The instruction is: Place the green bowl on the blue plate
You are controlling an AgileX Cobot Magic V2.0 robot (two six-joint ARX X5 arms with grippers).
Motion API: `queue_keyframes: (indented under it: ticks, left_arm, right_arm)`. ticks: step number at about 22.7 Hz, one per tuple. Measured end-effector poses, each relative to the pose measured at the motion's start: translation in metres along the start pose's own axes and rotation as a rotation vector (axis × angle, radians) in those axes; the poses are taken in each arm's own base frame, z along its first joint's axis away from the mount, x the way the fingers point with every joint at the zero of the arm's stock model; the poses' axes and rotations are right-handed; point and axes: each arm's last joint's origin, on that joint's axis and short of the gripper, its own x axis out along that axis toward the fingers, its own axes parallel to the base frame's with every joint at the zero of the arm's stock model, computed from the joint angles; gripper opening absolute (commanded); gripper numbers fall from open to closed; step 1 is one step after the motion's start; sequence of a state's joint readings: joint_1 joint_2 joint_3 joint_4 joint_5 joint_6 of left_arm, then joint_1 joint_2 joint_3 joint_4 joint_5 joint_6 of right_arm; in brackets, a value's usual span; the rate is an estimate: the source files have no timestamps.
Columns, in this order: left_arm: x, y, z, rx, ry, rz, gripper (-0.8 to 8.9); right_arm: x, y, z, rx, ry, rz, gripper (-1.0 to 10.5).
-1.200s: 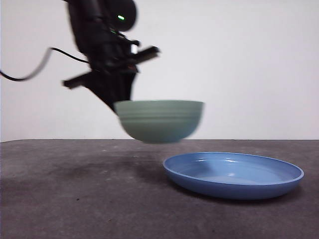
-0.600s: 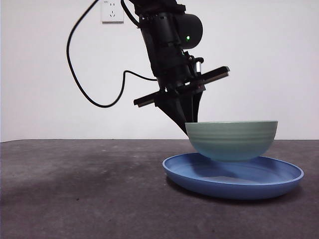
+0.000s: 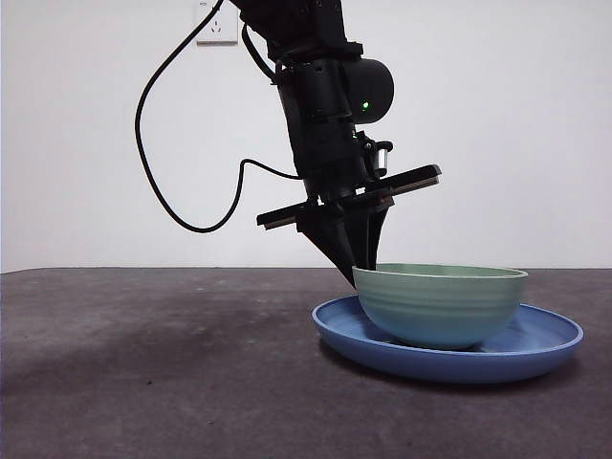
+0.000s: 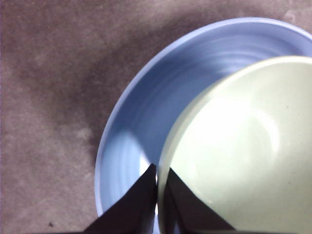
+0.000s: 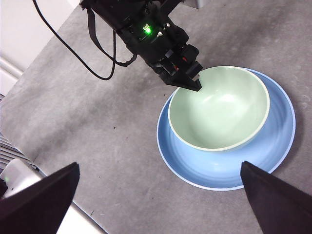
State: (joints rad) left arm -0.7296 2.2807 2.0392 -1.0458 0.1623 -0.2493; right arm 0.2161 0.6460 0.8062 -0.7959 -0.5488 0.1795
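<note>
The pale green bowl [image 3: 440, 306] sits inside the blue plate [image 3: 547, 342], toward the plate's left side, about level. My left gripper [image 3: 361, 266] comes down from above at a slant and is shut on the bowl's left rim. In the left wrist view its jaws [image 4: 157, 176] pinch the rim of the green bowl [image 4: 243, 146], one jaw inside and one outside, over the blue plate [image 4: 129, 126]. My right gripper [image 5: 158, 168] hangs high above, open and empty, looking down on the green bowl [image 5: 219, 105], the blue plate [image 5: 275, 146] and the left gripper [image 5: 191, 83].
A black cable [image 3: 158, 153] loops from the left arm toward a wall outlet [image 3: 216, 21]. Dark grey tabletop [image 3: 143, 363] stretches left of the plate. The table's edge [image 5: 29, 153] runs close to the right arm's side.
The left gripper carried the bowl rightward over the plate, then lowered it. The bowl hung above the plate half a second ago and now sits down in it.
</note>
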Motion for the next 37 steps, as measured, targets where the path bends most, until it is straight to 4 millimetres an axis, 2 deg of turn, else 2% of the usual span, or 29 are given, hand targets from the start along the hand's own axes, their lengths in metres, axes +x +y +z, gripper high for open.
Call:
queue_keyframes:
  ticks: [1, 3, 4, 7, 8, 10, 15, 22, 27, 30, 34, 37]
  left_arm:
    - [0.000, 0.000, 0.000, 0.000, -0.001, -0.001, 0.87]
    - [0.000, 0.000, 0.000, -0.001, -0.002, -0.001, 2.77]
    - [0.000, 0.001, 0.000, -0.003, 0.001, 0.001, 3.39]
    - [-0.003, 0.003, -0.001, -0.010, 0.015, 0.006, 4.50]
    - [-0.008, 0.004, -0.002, -0.007, 0.019, 0.007, 5.11]
    - [-0.033, 0.001, -0.005, 0.027, -0.009, 0.001, 5.68]
    - [-0.142, -0.011, -0.032, 0.137, -0.164, -0.027, 5.68]
    - [-0.230, -0.015, -0.079, 0.230, -0.299, -0.043, 5.63]
    - [-0.266, -0.014, -0.114, 0.271, -0.340, -0.044, 5.63]
    - [-0.279, -0.010, -0.147, 0.299, -0.388, -0.051, 5.63]
    - [-0.277, 0.006, -0.207, 0.316, -0.457, -0.059, 5.63]
    - [-0.270, 0.014, -0.235, 0.325, -0.508, -0.065, 5.63]
  right_arm:
    - [0.000, 0.000, 0.000, 0.000, 0.000, 0.000, 6.2]
    - [0.000, 0.000, 0.000, 0.000, 0.000, 0.000, 6.2]
    - [0.000, 0.000, 0.000, 0.000, 0.000, 0.000, 6.2]
    - [0.000, 0.000, 0.000, 0.000, 0.000, 0.000, 6.2]
    - [0.000, 0.000, 0.000, 0.000, 0.000, 0.000, 6.2]
    - [0.000, 0.000, 0.000, 0.000, 0.000, 0.000, 6.2]
    - [0.000, 0.000, -0.001, 0.007, 0.012, -0.002, 6.2]
    - [0.000, -0.001, -0.004, 0.025, 0.041, -0.007, 6.2]
    - [0.000, -0.001, -0.005, 0.026, 0.043, -0.008, 6.2]
    - [0.000, -0.001, -0.005, 0.027, 0.043, -0.008, 6.2]
    - [0.000, -0.001, -0.005, 0.027, 0.043, -0.008, 6.2]
    - [0.000, -0.001, -0.005, 0.027, 0.043, -0.008, 6.2]
